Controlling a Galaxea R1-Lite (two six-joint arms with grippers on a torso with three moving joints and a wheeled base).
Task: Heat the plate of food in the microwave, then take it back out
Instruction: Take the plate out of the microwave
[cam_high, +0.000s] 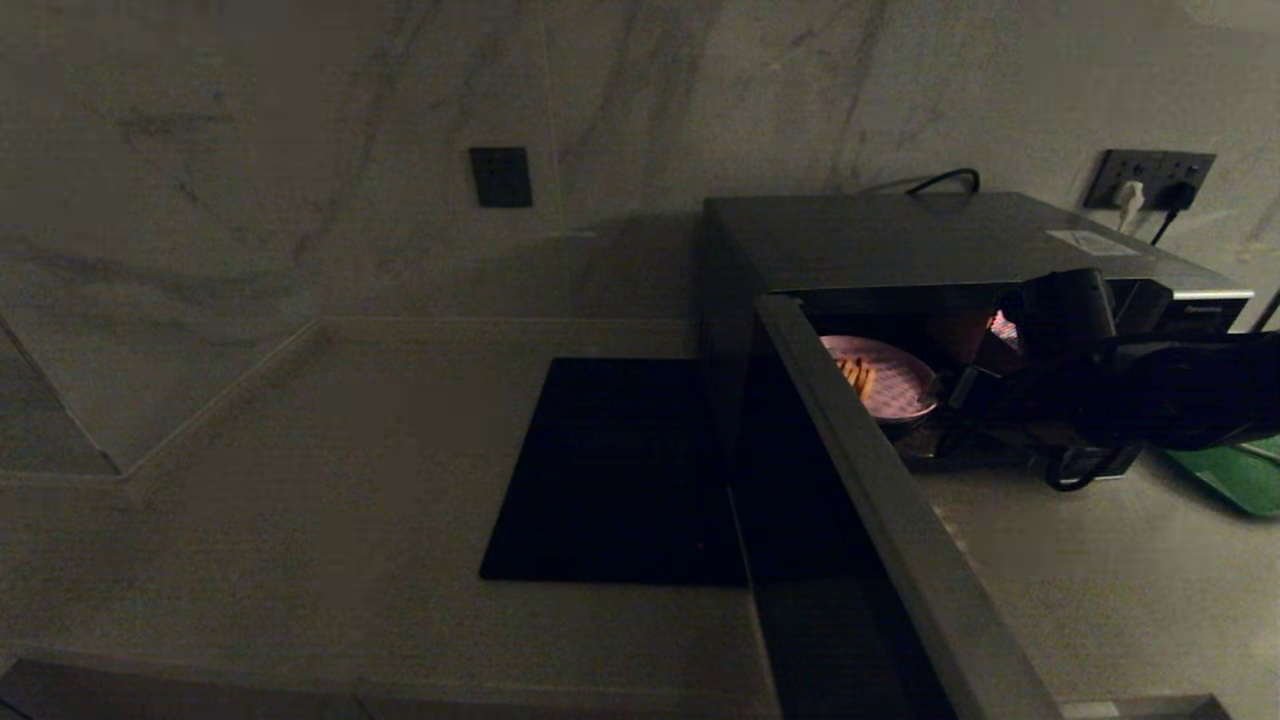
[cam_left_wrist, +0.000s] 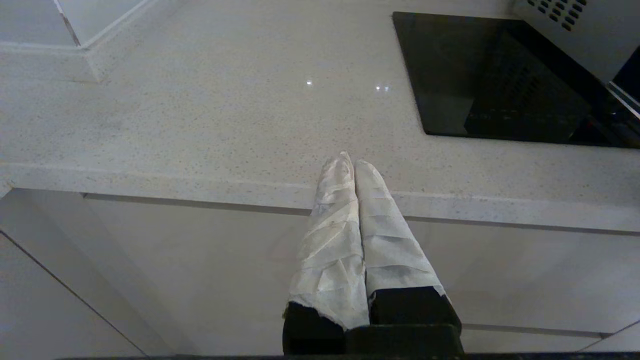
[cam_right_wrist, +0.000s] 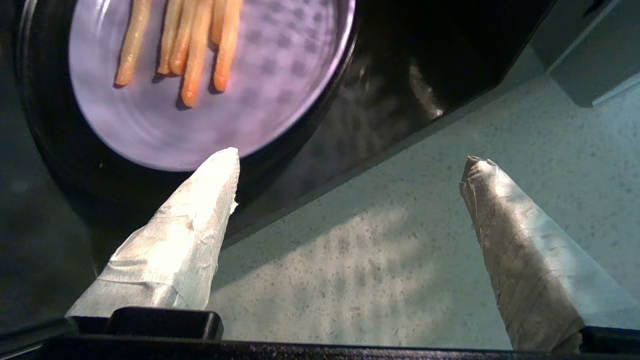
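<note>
text: none legible | microwave (cam_high: 900, 240): top sticker and front-trim mark too small to read

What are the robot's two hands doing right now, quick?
Left gripper: shut, holding nothing, parked by the counter edge.
Right gripper: open, holding nothing, at the microwave opening beside the plate of food.

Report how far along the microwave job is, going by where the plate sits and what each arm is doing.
Done: the microwave door stands open and the plate of food sits inside on the turntable. In hand: the right gripper is at the opening, open, one fingertip near the plate's rim, gripping nothing. The left gripper is parked, shut, by the counter edge. Left: whether heating has happened cannot be told; the plate is not out yet.
</note>
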